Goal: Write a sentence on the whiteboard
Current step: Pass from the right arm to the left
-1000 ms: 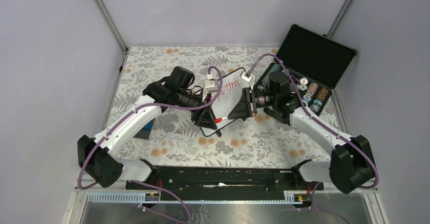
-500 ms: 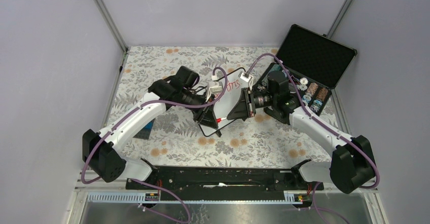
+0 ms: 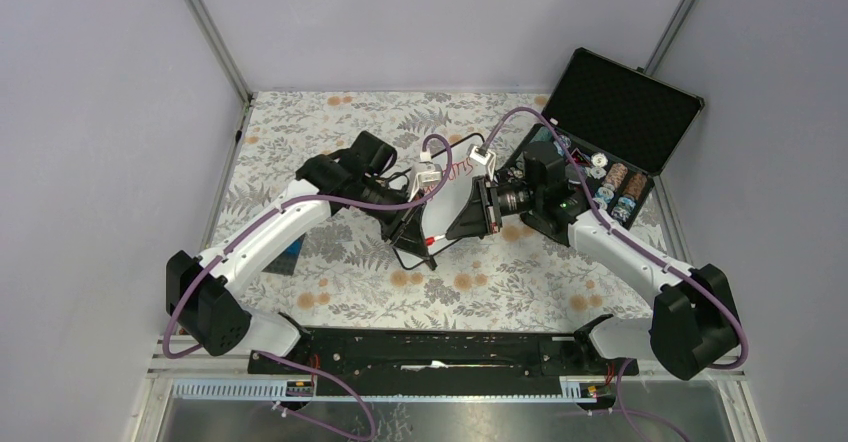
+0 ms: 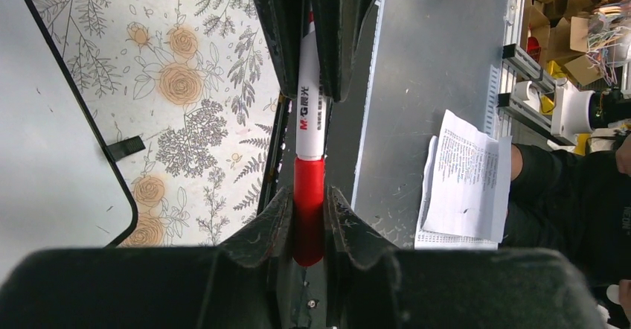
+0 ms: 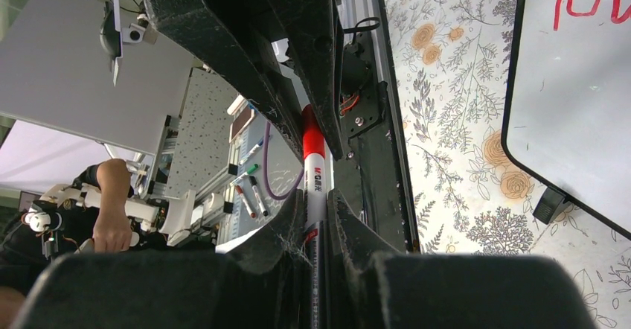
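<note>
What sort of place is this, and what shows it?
Probably a robotics lab: a left arm and right arm mounted at a table inside plain panels, with papers and spare markers lying beyond.

I see a floral-patterned desk cloth [image 3: 300,132], an open black hinged case [image 3: 620,112] at its far right corner, and a white marker with a red cap [image 4: 309,113].

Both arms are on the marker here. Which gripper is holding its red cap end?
The left gripper: its jaws pinch the red cap of the marker, while the right gripper clamps the white barrel.
</note>
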